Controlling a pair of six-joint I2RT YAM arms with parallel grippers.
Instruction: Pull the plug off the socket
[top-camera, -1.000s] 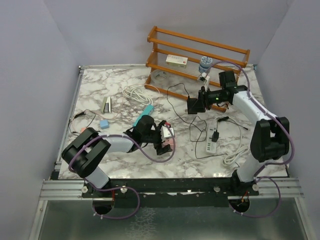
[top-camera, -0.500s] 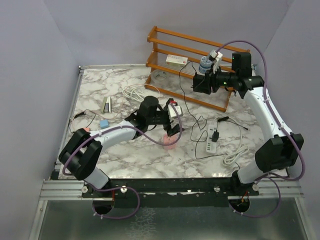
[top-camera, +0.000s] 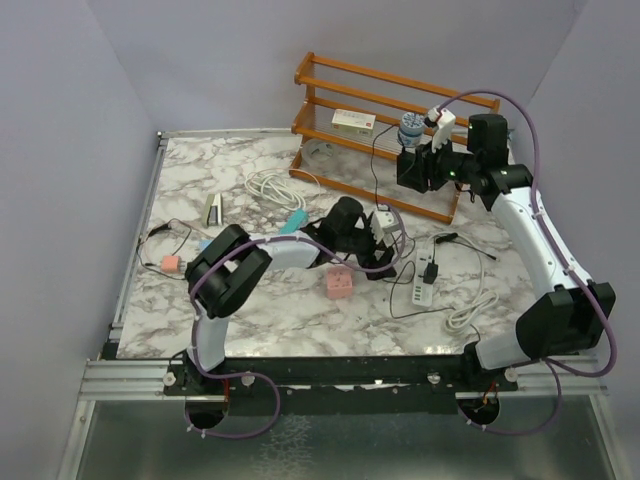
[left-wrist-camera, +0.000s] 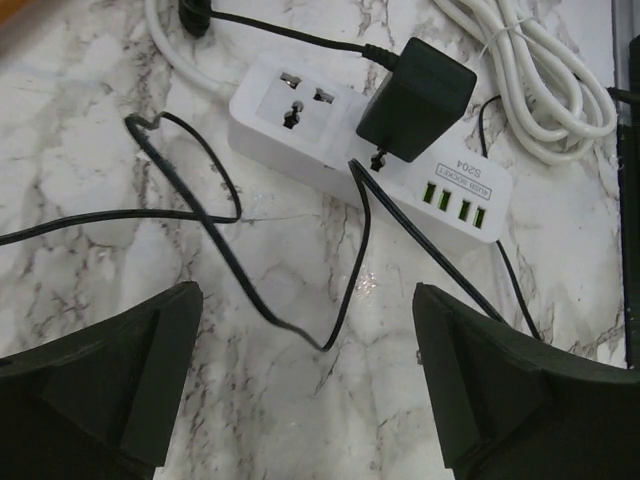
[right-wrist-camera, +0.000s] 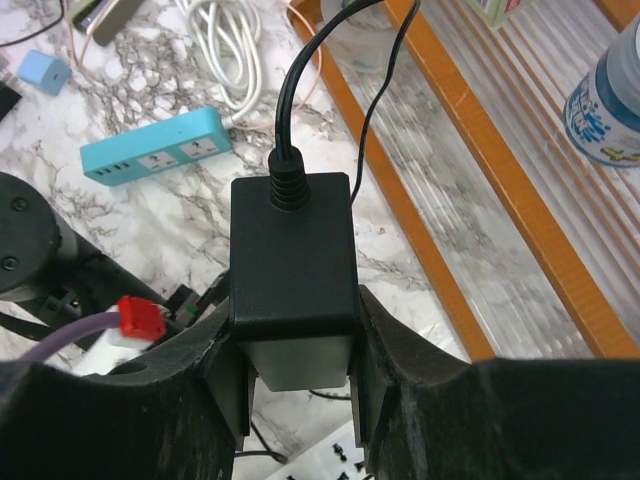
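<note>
My right gripper (right-wrist-camera: 298, 380) is shut on the black plug (right-wrist-camera: 290, 260), a boxy adapter with its cable running out of the top. In the top view the plug (top-camera: 406, 162) hangs high in front of the wooden rack, in the right gripper (top-camera: 412, 174). The pink cube socket (top-camera: 338, 283) lies alone on the marble, touched by nothing. My left gripper (left-wrist-camera: 310, 380) is open just right of it, low over the marble, with only a thin black cable between its fingers. From above, the left gripper (top-camera: 388, 262) is beside the white power strip.
A white power strip (left-wrist-camera: 300, 120) with another black adapter (left-wrist-camera: 415, 100) plugged in lies ahead of the left gripper, a coiled white cable (left-wrist-camera: 540, 80) beyond it. A teal power strip (right-wrist-camera: 155, 150), the wooden rack (right-wrist-camera: 440, 150) and a bottle (right-wrist-camera: 610, 100) lie below the right gripper.
The right arm lifted the plug up and back to the rack. The left gripper let go of the pink cube socket and swung right toward the white power strip.
</note>
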